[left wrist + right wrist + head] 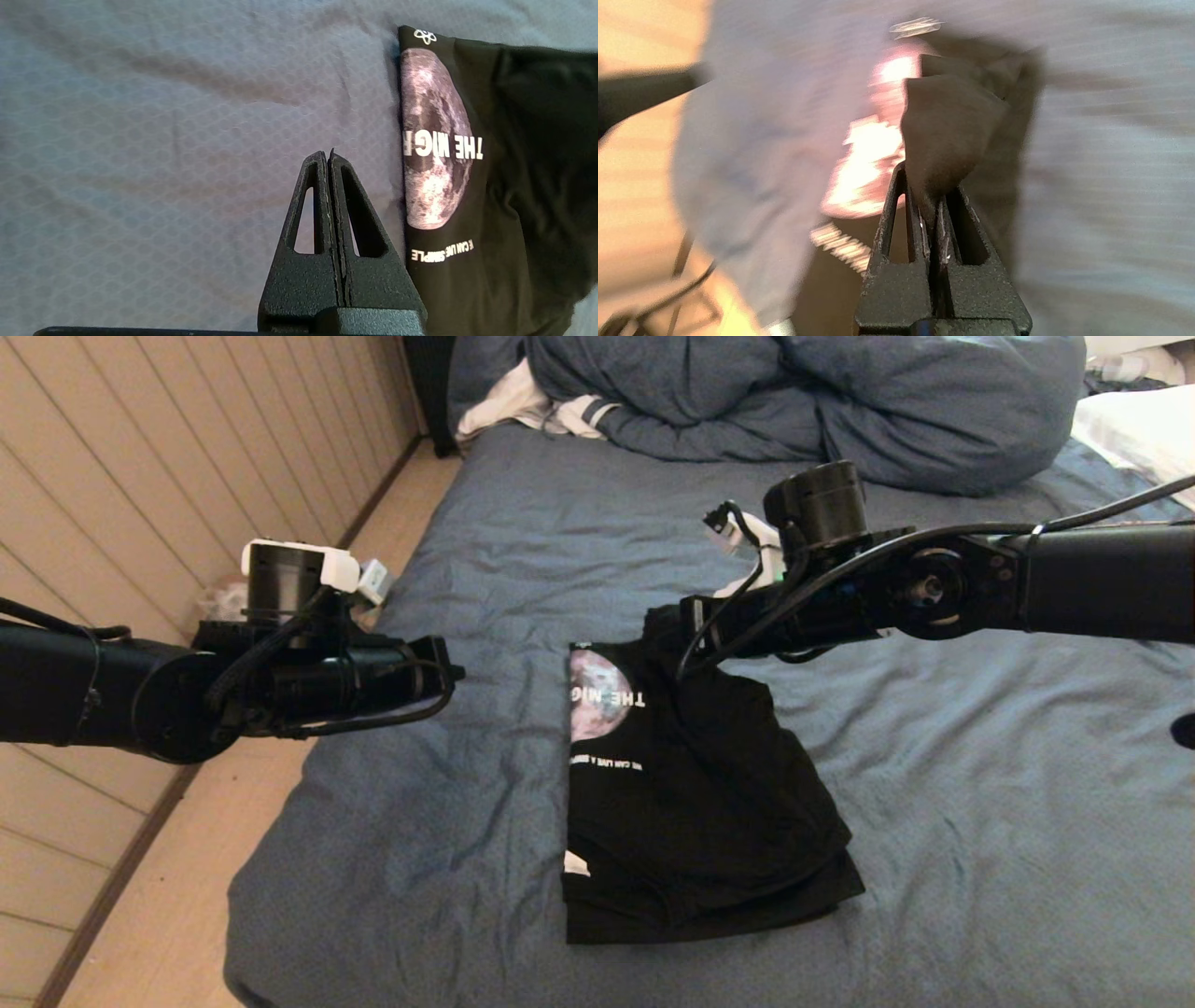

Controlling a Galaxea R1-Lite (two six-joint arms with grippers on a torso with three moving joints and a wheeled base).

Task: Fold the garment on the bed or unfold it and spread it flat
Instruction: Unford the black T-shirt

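The garment [695,803], a black T-shirt, lies partly folded on the bed [980,821], its pale moon graphic [597,695] and white lettering showing along its left edge. My right gripper [930,186] is shut on a black flap of the garment [948,126] at the shirt's far end and holds it raised above the sheet. In the head view that gripper [667,627] is at the shirt's far edge. My left gripper [327,156] hangs shut and empty over bare sheet, left of the moon graphic [432,140]. In the head view it [455,674] sits left of the shirt.
A bunched blue-grey duvet [794,401] lies across the head of the bed, with a white striped cloth [537,411] at its left end. A white pillow [1139,429] is at the far right. Wooden floor [159,933] and a panelled wall [112,476] run along the bed's left side.
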